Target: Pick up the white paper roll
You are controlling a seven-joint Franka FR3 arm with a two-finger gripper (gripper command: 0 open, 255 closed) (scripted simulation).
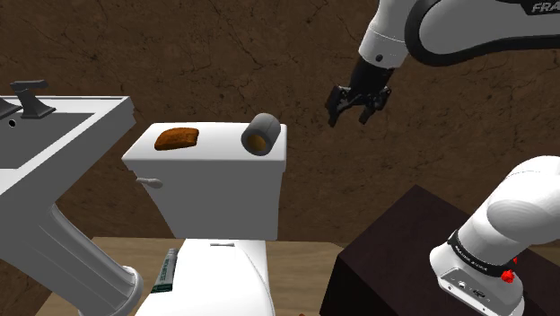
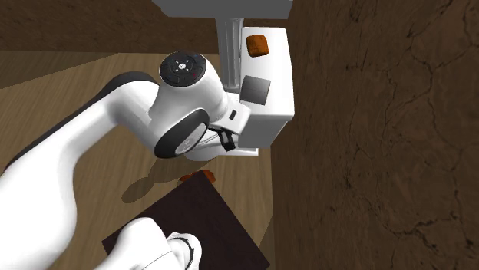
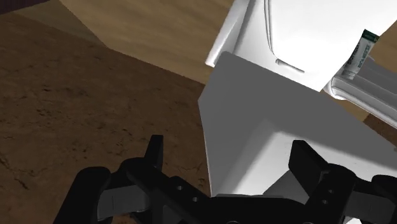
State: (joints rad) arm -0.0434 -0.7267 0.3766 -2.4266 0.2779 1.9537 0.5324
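- While the white arm reaches in from the shoulder view's upper right, its black gripper (image 1: 352, 115) hangs in the air off the end of the toilet tank (image 1: 215, 193), touching nothing.
- Its fingers (image 3: 154, 153) are spread wide in the wrist view. A grey corner of the tank shows in the gap between them, apart from both.
- The paper roll (image 1: 261, 133) is drawn grey with a brown core. It lies on its side on the tank lid (image 1: 211, 144), at the end nearest the gripper, with one round face turned toward the camera.
- In the second exterior view, which looks almost straight down, the roll (image 2: 256, 90) shows as a grey block on the white lid (image 2: 280, 69), just past the arm's wrist.
- A brown sponge-like block (image 1: 176, 138) sits on the same lid toward the other end, well apart from the roll.
- A white-and-green tube (image 1: 166, 272) lies beside the closed toilet seat (image 1: 224, 269); what it rests on I cannot tell.
- A grey sink (image 1: 63, 135) with a dark faucet (image 1: 27, 97) stands at the shoulder view's left.
- The dark stand (image 1: 386, 260) sits at the lower right on a wooden floor, and a cracked brown wall (image 1: 224, 54) rises behind the toilet.
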